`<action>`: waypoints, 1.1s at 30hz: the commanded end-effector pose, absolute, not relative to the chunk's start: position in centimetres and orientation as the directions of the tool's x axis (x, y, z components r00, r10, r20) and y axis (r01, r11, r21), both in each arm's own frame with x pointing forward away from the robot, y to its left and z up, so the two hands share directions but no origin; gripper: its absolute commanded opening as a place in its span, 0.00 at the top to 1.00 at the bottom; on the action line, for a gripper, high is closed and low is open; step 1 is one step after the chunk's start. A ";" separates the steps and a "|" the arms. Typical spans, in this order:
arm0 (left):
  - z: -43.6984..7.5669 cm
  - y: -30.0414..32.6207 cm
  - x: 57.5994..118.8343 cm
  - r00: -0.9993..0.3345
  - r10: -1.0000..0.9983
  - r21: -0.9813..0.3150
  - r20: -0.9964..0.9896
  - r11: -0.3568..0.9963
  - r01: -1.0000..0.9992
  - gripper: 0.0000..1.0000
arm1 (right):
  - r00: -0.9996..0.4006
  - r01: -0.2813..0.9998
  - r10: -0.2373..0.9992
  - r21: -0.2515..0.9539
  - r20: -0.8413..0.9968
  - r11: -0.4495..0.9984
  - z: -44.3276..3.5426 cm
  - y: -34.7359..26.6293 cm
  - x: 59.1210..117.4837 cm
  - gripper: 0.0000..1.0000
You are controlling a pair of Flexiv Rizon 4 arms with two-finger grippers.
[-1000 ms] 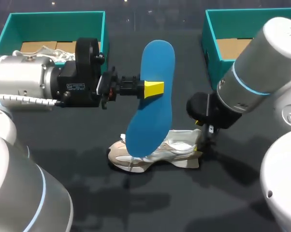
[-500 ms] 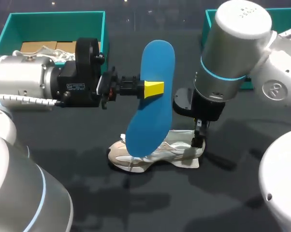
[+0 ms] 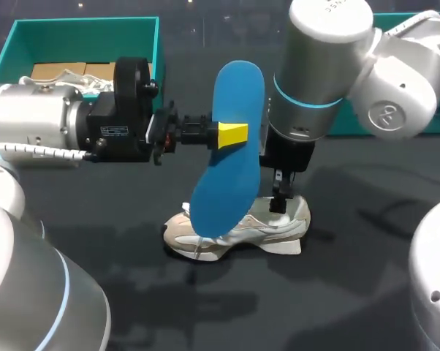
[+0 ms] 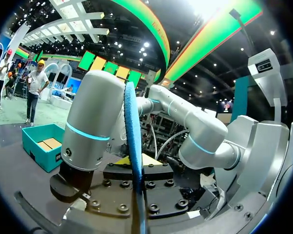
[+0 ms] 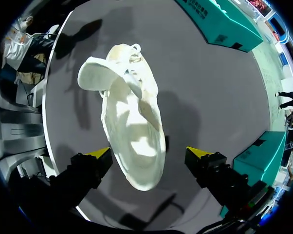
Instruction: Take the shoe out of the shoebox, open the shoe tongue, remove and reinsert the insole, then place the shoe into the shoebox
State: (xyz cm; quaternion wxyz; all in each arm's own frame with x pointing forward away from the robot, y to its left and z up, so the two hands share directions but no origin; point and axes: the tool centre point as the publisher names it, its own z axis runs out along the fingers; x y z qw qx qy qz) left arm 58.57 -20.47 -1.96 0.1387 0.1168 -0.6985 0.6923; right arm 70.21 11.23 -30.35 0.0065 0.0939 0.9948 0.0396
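Observation:
A blue insole point(image 3: 231, 153) hangs upright above the table, and my left gripper point(image 3: 233, 134) is shut on its middle. In the left wrist view the insole point(image 4: 133, 141) shows edge-on between the fingers of that gripper point(image 4: 137, 168). Below it a cream and beige shoe point(image 3: 238, 228) lies on the dark table. My right gripper point(image 3: 281, 199) hangs over the shoe's right end. Seen from the right wrist, the shoe point(image 5: 129, 122) lies lengthwise with a flap standing up at its far end. The right gripper point(image 5: 149, 153) is open, its yellow fingertips point(image 5: 197, 152) on either side of the shoe's near end without touching it.
A teal shoebox point(image 3: 81, 29) with brown paper inside stands at the back left. A second teal box point(image 3: 435, 123) at the back right is mostly hidden behind my right arm. The right wrist view shows both boxes point(image 5: 219, 24) point(image 5: 263, 156) to the right of the shoe.
My right arm has swung left, bringing its open gripper from beside the shoe's right end to above it. The left arm and the insole have not moved.

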 end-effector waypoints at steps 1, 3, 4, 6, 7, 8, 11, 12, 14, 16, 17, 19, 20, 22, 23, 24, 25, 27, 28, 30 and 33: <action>-2.1 -20.5 58.4 -0.934 0.027 -0.935 0.355 0.011 -0.355 1.00 | -0.982 0.187 0.188 0.073 -0.003 0.980 -31.0 11.8 70.5 0.00; -2.1 -20.5 58.4 -0.934 0.027 -0.935 0.355 0.011 -0.355 1.00 | -0.982 0.187 0.188 0.073 -0.003 0.980 -31.0 11.8 70.5 0.00; -2.1 -20.5 58.4 -0.934 0.027 -0.935 0.355 0.011 -0.355 1.00 | -0.982 0.187 0.188 0.073 -0.003 0.980 -31.0 11.8 70.5 0.00; -2.1 -20.5 58.4 -0.934 0.027 -0.935 0.355 0.011 -0.355 1.00 | -0.982 0.187 0.188 0.073 -0.003 0.980 -31.0 11.8 70.5 0.00; -2.1 -20.5 58.4 -0.934 0.027 -0.935 0.355 0.011 -0.355 1.00 | -0.982 0.190 0.191 0.075 -0.002 0.979 -31.1 12.0 70.6 0.00; -2.1 -20.5 58.4 -0.934 0.027 -0.935 0.355 0.011 -0.355 1.00 | -0.979 0.201 0.202 0.066 -0.010 0.977 -31.3 12.4 70.7 0.00; -2.1 -20.5 58.4 -0.934 0.027 -0.935 0.355 0.011 -0.355 1.00 | -0.979 0.205 0.206 0.058 -0.013 0.977 -32.0 13.4 71.1 0.00; -2.1 -20.5 58.4 -0.934 0.027 -0.935 0.355 0.011 -0.355 1.00 | -0.978 0.205 0.206 0.061 -0.015 0.977 -32.1 13.6 71.2 0.00; -2.1 -20.5 58.4 -0.934 0.027 -0.935 0.355 0.011 -0.355 1.00 | -0.979 0.204 0.205 0.057 -0.017 0.977 -32.5 14.1 71.4 0.00; -2.1 -20.5 58.4 -0.934 0.027 -0.935 0.355 0.011 -0.355 1.00 | -0.981 0.195 0.196 0.062 -0.010 0.979 -32.9 14.4 71.7 0.00; -2.1 -20.5 58.4 -0.934 0.027 -0.935 0.355 0.011 -0.355 1.00 | -0.981 0.194 0.195 0.058 -0.010 0.979 -33.1 14.6 71.8 0.00; -2.1 -20.5 58.4 -0.934 0.027 -0.935 0.355 0.011 -0.355 1.00 | -0.982 0.189 0.190 0.059 -0.005 0.980 -33.6 14.8 71.9 0.00; -2.1 -20.5 58.4 -0.934 0.027 -0.935 0.355 0.011 -0.355 1.00 | -0.983 0.183 0.184 0.061 -0.004 0.981 -33.7 14.9 72.0 0.00; -2.1 -20.5 58.4 -0.934 0.027 -0.935 0.355 0.011 -0.355 1.00 | -0.985 0.172 0.173 0.065 -0.002 0.983 -34.1 14.9 72.1 0.00; -2.1 -20.5 58.4 -0.934 0.027 -0.935 0.355 0.011 -0.355 1.00 | -0.985 0.169 0.170 0.065 0.000 0.983 -34.4 15.0 72.2 0.00; -2.1 -20.5 58.4 -0.934 0.027 -0.935 0.355 0.011 -0.355 1.00 | -0.986 0.168 0.168 0.064 0.003 0.984 -34.6 15.0 72.2 0.00; -2.1 -20.5 58.4 -0.934 0.027 -0.935 0.355 0.011 -0.355 1.00 | -0.986 0.164 0.164 0.067 0.007 0.984 -34.8 15.0 72.3 0.01; -2.1 -20.5 58.4 -0.934 0.027 -0.935 0.355 0.011 -0.355 1.00 | -0.987 0.161 0.161 0.067 0.013 0.985 -35.3 15.1 72.5 0.04; -2.1 -20.5 58.4 -0.934 0.027 -0.935 0.355 0.011 -0.355 1.00 | -0.988 0.155 0.154 0.065 0.017 0.986 -35.5 15.2 72.5 0.08; -2.1 -20.5 58.4 -0.934 0.027 -0.935 0.355 0.011 -0.355 1.00 | -0.989 0.149 0.148 0.065 0.024 0.987 -36.0 15.3 72.6 0.17; -2.1 -20.5 58.4 -0.934 0.027 -0.935 0.355 0.011 -0.355 1.00 | -0.989 0.144 0.142 0.066 0.033 0.987 -36.6 15.3 72.5 0.34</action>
